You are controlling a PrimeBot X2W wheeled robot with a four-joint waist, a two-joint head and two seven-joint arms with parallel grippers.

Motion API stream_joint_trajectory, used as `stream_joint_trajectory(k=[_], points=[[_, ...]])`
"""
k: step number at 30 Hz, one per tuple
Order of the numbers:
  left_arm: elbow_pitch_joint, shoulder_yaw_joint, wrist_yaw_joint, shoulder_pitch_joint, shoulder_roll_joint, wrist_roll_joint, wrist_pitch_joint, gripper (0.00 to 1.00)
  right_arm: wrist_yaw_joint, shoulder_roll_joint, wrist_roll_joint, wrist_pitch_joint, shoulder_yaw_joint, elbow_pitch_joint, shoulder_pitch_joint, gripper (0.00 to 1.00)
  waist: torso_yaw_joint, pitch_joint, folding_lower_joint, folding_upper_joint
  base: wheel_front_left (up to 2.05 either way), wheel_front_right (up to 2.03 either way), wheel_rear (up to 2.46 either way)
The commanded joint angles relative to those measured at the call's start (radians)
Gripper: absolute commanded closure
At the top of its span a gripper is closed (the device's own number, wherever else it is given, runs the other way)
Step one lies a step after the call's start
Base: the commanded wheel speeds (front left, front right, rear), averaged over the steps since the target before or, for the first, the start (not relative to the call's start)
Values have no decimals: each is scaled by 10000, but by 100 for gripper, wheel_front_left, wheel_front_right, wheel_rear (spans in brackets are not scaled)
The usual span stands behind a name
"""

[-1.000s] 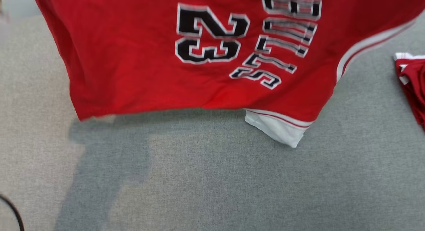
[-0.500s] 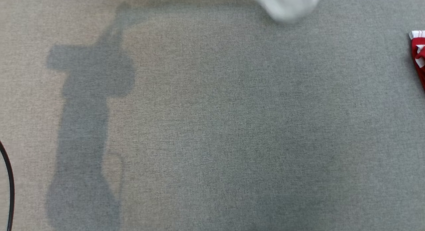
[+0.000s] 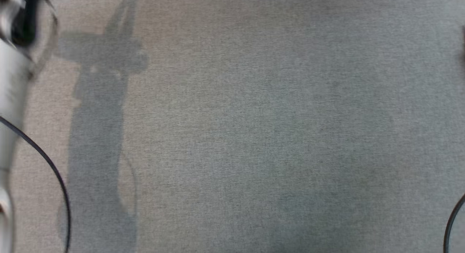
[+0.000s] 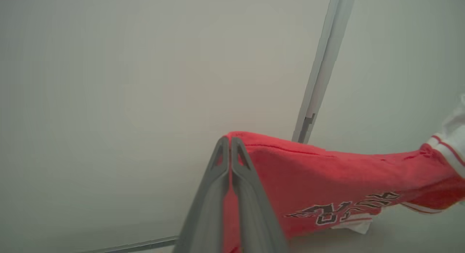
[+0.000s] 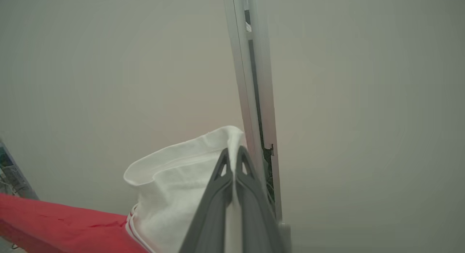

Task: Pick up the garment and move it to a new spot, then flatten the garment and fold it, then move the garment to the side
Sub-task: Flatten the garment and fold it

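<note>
Your left gripper (image 4: 229,140) rises from bottom centre of its frame, fingers pinched together on the garment (image 4: 327,173); your right gripper (image 5: 232,151) grips it likewise.

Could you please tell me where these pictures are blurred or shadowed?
Head view: the pale forearm is motion-smeared, and a soft arm-shaped shadow lies on the grey fabric surface. Left wrist view: the left gripper and red lettered garment are sharp before a hazy pale wall. Right wrist view: the right gripper and the garment's white sleeve are sharp too.
</note>
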Motion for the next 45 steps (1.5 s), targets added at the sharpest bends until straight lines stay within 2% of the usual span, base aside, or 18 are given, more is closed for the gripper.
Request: stream_joint_trajectory(k=[1,6,7,8,13,18,23,27,32,38,41,45], points=[[-138,-189,-5,653,-19,-238,-218,100,-3,-219,457,42,130,-290,894,100,112,-44,0,0,0,0,0],[-697,-195,-5,3114,-3,-933,-665,100,-1,-702,2043,-119,281,-1874,4230,100,142,-465,0,0,0,0,0],[-900,-221,-7,3624,13,-912,-687,100,-3,-837,2342,-124,226,-2193,4976,100,159,-565,0,0,0,0,0],[-900,-221,-7,3624,13,-912,-687,100,-3,-837,2342,-124,226,-2193,4976,100,159,-565,0,0,0,0,0],[-2256,362,22,5966,331,-619,-717,100,-1,-1080,3505,-305,-207,-4180,8459,100,128,-1051,0,0,0,0,0],[-3777,713,502,8171,887,-347,-714,100,-1,-1228,4004,-104,-742,-6105,11341,100,19,-1602,0,0,0,0,0],[-5803,908,1336,10138,1771,-643,-161,100,-1,-1368,3946,729,-1451,-8066,13765,100,-43,-2149,0,0,0,0,0],[-7773,1137,2384,11514,2479,-811,478,100,-1,-1158,3505,1774,-2275,-9424,15321,100,-120,-2485,0,0,0,0,0],[-9942,1487,3805,13233,3136,-937,986,100,-1,-326,2835,3397,-3487,-10880,17034,100,-187,-2780,0,0,0,0,0],[-12004,1722,5230,14964,3720,-795,1446,100,-1,1349,1788,5423,-5202,-12294,18442,100,-125,-3022,0,0,0,0,0],[-12771,1788,5682,15533,3986,-756,1647,100,-1,1894,1310,6199,-5871,-12938,18713,100,-35,-3050,0,0,0,0,0],[-13307,1890,5938,15841,4185,-771,1801,100,-1,2231,924,6965,-6376,-13435,18515,100,73,-2966,0,0,0,0,0]])
